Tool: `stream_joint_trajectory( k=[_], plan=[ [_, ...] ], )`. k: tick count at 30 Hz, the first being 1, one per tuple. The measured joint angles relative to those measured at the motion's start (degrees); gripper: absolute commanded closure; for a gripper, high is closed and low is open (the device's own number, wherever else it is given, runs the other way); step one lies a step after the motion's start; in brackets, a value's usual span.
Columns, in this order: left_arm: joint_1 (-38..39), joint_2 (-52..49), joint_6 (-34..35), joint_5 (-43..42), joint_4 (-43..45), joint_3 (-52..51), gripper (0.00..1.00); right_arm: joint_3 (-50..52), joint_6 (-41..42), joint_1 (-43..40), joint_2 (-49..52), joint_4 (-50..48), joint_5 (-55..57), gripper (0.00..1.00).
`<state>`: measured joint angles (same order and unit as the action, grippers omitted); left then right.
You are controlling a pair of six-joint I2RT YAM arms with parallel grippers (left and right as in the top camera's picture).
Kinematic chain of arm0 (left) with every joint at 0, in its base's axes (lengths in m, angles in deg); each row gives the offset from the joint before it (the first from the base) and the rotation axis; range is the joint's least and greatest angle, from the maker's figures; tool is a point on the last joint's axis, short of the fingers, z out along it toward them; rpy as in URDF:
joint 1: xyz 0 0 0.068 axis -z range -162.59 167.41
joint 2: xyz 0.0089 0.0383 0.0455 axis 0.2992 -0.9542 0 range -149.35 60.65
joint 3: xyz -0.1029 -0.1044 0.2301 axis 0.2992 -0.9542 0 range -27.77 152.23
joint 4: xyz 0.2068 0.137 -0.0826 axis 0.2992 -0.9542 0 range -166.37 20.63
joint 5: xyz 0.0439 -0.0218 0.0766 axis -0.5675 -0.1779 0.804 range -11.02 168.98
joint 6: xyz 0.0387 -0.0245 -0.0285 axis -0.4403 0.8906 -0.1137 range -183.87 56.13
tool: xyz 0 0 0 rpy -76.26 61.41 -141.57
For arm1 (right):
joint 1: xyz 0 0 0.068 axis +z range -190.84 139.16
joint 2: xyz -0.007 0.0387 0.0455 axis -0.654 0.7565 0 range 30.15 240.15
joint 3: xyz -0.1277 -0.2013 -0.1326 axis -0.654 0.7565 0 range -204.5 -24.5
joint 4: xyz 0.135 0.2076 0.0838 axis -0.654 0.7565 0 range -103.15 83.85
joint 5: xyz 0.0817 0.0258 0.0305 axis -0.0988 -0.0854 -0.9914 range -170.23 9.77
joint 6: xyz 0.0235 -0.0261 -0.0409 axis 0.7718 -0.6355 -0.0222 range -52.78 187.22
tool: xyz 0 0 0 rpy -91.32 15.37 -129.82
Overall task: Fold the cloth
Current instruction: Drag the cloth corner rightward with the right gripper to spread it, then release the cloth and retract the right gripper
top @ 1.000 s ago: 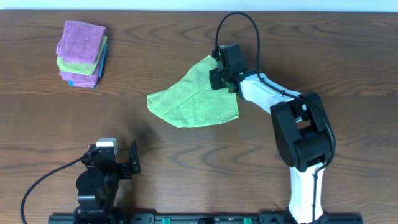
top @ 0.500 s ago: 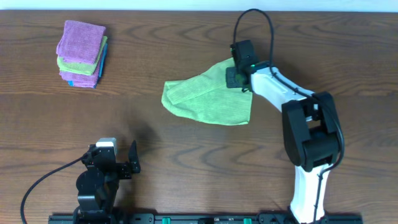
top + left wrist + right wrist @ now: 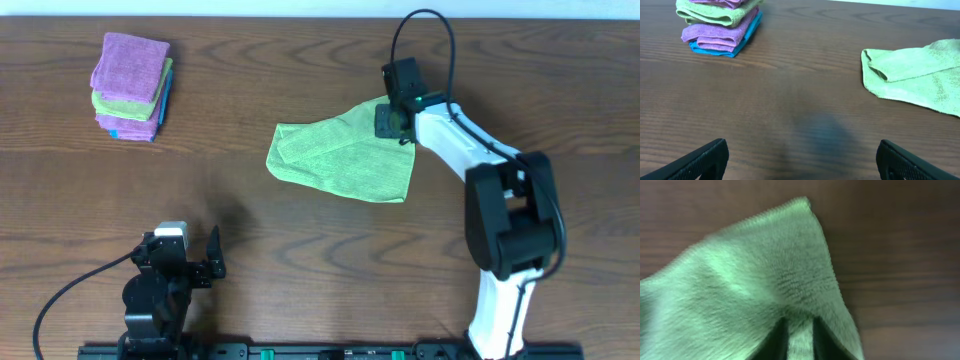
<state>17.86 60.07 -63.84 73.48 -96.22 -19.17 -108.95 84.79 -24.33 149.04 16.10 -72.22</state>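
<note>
A green cloth (image 3: 345,158) lies partly flat on the wooden table, its left corner folded over. My right gripper (image 3: 391,122) is opening at the cloth's far right corner and lets it go. In the right wrist view the cloth (image 3: 755,285) fills the left and lower part of the frame, with the fingers (image 3: 800,340) slightly apart over it. The cloth also shows in the left wrist view (image 3: 915,75) at the right. My left gripper (image 3: 800,160) is open and empty, low over bare table near the front edge; in the overhead view it (image 3: 190,262) sits at the front left.
A stack of folded purple, green and blue cloths (image 3: 131,86) stands at the far left of the table, also in the left wrist view (image 3: 720,22). The right arm (image 3: 470,150) reaches across the right side.
My right gripper has dragged the green cloth to the right and slightly away, spreading it flatter. The left arm has not moved.
</note>
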Motion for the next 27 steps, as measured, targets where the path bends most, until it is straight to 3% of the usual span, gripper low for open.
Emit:
stream_joint_trajectory(
  k=[1,3,4,5,7,9,19,27],
  plan=[
    [0.00,0.00,0.02,0.00,0.00,0.00,0.05,-0.24,-0.04,0.00,-3.04,0.79,-0.22,0.54],
    [0.00,0.00,0.00,0.00,0.02,0.00,0.05,-0.81,-0.72,0.04,-7.10,2.23,-0.90,0.42],
    [0.00,0.00,0.02,0.00,0.00,0.00,0.05,-1.09,-1.31,0.04,-9.64,3.26,-1.40,0.41],
    [0.00,0.00,0.00,0.00,0.02,0.00,0.05,-1.33,-1.97,0.07,-12.20,4.39,-1.95,0.43],
    [0.00,0.00,0.02,0.00,0.02,0.00,0.05,-1.84,-3.08,0.24,-17.75,7.48,-3.02,0.59],
    [0.00,0.00,0.02,0.00,0.02,0.00,0.05,-2.36,-3.52,0.79,-23.63,11.37,-4.00,0.98],
    [0.00,0.00,0.02,0.00,-0.02,0.00,0.05,-2.47,-3.96,8.15,-39.63,39.80,-10.14,0.99],
    [0.00,0.00,2.21,-1.73,0.57,-0.07,0.05,5.68,-0.55,18.18,-53.22,44.59,-11.10,0.99]
  ],
)
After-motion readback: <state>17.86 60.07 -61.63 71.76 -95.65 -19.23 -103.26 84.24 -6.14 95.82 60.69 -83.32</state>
